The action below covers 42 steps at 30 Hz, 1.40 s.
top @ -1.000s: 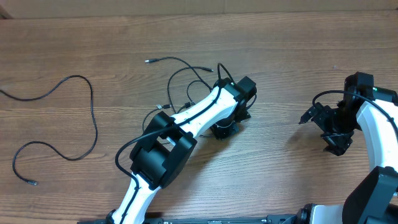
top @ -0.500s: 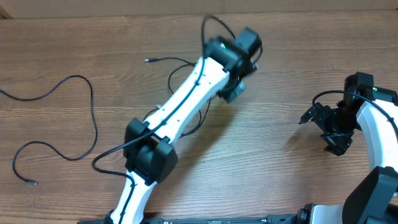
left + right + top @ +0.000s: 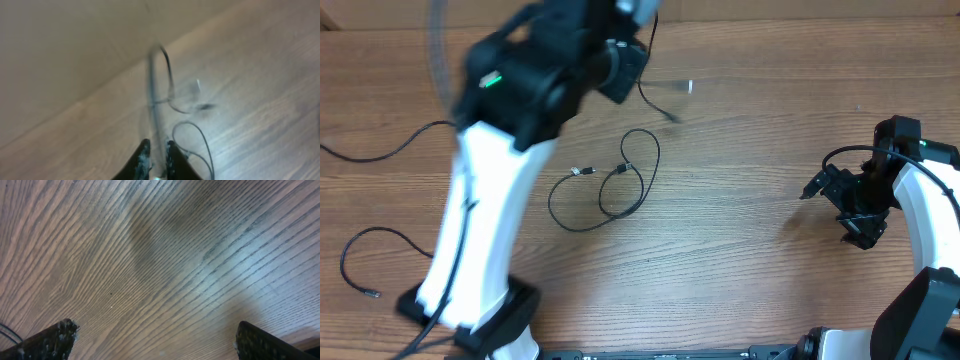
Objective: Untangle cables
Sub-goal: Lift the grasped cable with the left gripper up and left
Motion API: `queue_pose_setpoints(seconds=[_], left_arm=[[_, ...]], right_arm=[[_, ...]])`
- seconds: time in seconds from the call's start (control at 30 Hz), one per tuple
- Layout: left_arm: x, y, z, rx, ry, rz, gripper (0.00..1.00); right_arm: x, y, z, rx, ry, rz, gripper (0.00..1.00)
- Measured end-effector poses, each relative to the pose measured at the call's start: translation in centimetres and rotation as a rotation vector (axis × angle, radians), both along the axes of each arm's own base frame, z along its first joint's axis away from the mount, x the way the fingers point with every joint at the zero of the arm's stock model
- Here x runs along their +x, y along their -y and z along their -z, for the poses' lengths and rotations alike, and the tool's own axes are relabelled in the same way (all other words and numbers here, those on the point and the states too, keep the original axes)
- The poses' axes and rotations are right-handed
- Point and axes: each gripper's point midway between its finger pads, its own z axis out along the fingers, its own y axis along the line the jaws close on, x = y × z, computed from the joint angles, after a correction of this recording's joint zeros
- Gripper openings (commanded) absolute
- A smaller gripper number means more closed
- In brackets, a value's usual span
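left claw [image 3: 156,150] pinches a thin black flexible cable [image 3: 152,85], light and limp; right claw [image 3: 155,327] gapes empty; i'd judge its stiffer silver-tipped plug end [image 3: 198,85] the surer hold

A robotics lab bench, by the look of it — a wood-grain table [image 3: 740,250] with a white-and-black left arm [image 3: 470,230] and right arm [image 3: 932,215] rising from its near edge, a plain tan board [image 3: 800,10] behind, thin black cables [image 3: 623,169] lying loose.
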Motion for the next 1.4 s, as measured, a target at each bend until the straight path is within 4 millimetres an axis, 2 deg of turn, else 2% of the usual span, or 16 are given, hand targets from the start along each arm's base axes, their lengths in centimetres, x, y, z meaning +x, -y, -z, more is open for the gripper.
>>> queue_pose_setpoints(seconds=[0.13, 0.3, 0.47, 0.67, 0.77, 0.83, 0.87, 0.93, 1.4], left_arm=[[-1.9, -2.6, -4.1, -0.051, 0.099, -0.036, 0.10], [-2.9, -5.9, -6.8, -0.082, 0.172, -0.105, 0.09], [-2.6, -8.3, -6.9, -0.105, 0.166, -0.185, 0.10], [-2.4, -8.5, -5.9, -0.125, 0.120, -0.200, 0.15], [-2.0, -8.1, -4.8, -0.127, 0.079, -0.198, 0.27], [-1.5, -7.9, -3.7, -0.118, 0.041, -0.199, 0.42], [-1.2, -7.8, -3.0, -0.115, 0.020, -0.203, 0.53], [-0.6, -7.5, -1.6, -0.107, -0.028, -0.210, 0.66], [3.8, -5.7, 9.9, -0.054, -0.372, -0.292, 0.72]], right_arm=[[0.0, 0.0, 0.0, 0.000, 0.000, 0.000, 1.00], [0.0, 0.0, 0.0, 0.000, 0.000, -0.001, 1.00], [0.0, 0.0, 0.0, 0.000, 0.001, 0.000, 1.00], [0.0, 0.0, 0.0, 0.000, 0.000, 0.000, 1.00], [0.0, 0.0, 0.0, 0.000, 0.000, 0.000, 1.00], [0.0, 0.0, 0.0, 0.000, 0.000, 0.000, 1.00], [0.0, 0.0, 0.0, 0.000, 0.000, 0.000, 1.00], [0.0, 0.0, 0.0, 0.000, 0.000, 0.000, 1.00], [0.0, 0.0, 0.0, 0.000, 0.000, 0.000, 1.00]])
